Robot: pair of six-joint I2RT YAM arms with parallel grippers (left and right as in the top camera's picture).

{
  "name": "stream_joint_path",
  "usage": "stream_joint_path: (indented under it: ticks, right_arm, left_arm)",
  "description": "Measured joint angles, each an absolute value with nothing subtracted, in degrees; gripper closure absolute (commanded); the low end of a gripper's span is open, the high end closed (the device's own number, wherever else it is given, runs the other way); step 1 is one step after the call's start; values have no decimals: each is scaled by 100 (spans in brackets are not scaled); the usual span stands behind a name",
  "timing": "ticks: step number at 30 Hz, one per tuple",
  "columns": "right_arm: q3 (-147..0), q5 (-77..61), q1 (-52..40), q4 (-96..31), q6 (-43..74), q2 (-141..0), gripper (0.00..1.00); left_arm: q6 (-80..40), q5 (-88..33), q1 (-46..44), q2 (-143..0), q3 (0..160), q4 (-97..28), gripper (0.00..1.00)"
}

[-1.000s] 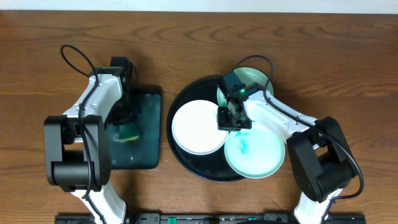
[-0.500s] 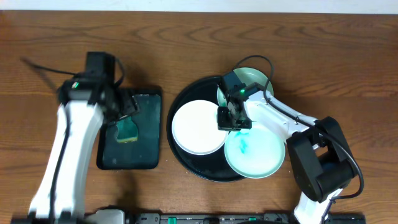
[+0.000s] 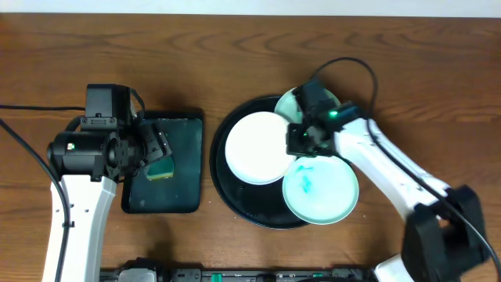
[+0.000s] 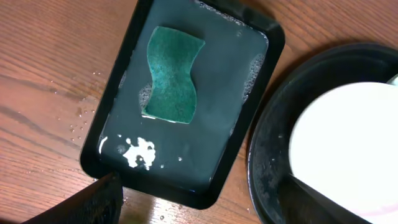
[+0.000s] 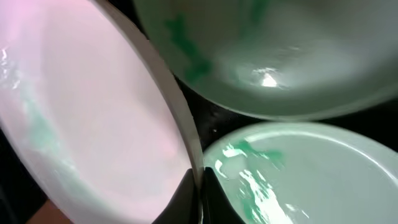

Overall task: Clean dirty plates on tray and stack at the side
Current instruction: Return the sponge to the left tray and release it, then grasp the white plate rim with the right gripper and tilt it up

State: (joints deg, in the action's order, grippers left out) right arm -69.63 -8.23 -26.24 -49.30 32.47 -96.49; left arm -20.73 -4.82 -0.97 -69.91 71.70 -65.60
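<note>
Far left there's open counter (image 3: 31,86), and a wide bare strip of it runs along the whole top edge. One left claw (image 3: 154,147) hangs over the small rectangular tray (image 3: 184,188), fingers spread wide with nothing between them. That tray is wet, with foam spots, and one green sponge (image 3: 162,168) lies flat in its upper half, near the left wall

Only a thin gap of wood separates it from the round black tray (image 3: 235,200), so it's tight there. Three plates on the round tray: one white, two mint

The white plate (image 3: 254,149) fills the left-centre, with bare black rim showing around its left and lower sides. The right claw (image 3: 300,141) is pinched closed on its right rim, and the wrist view shows both fingertips (image 5: 186,196) clamped on that edge. Can't tell if it's lifted or just tilted

The lower mint plate (image 3: 329,200) has teal smears and sticks out past the tray's lower-right rim. The upper mint plate (image 5: 298,68), also smeared, sits at the top edge, mostly under the arm

Right of the tray the counter is bare apart from the arm crossing it
</note>
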Motion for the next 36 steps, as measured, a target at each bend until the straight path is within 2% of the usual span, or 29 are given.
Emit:
stream_joint_path:
  ticks: [5,10,16,25,32,36]
  right_arm:
    - [-6963,-1406,-2147,-5658,3212,-9292,99]
    - [-6956,-2829,-1846,-6143,2600,-9284,99]
    - [-6956,-3776,-1844,-5516,2029,-9284,99]
    - [-6956,-2408,-1844,-4189,1693,-9284,99]
    - [-6956,-1417,-1890,-4145,1304,-9172,99]
    - [-6956,-513,-2233,-4316,1157,-8818,99]
  left_arm:
    - [-2075,-609,-97,-6997,7170,-6563,20]
    - [-2075,-698,-97,-6997,7170,-6608,20]
    - [-2075,-731,-97,-6997,7170,-6674,20]
    - [-2073,-735,-97,-7000,7170,-6665,20]
    - [-2073,-738,-97,-6997,7170,-6667,20]
    - [-2073,-735,-97,-6997,7170,-6665,20]
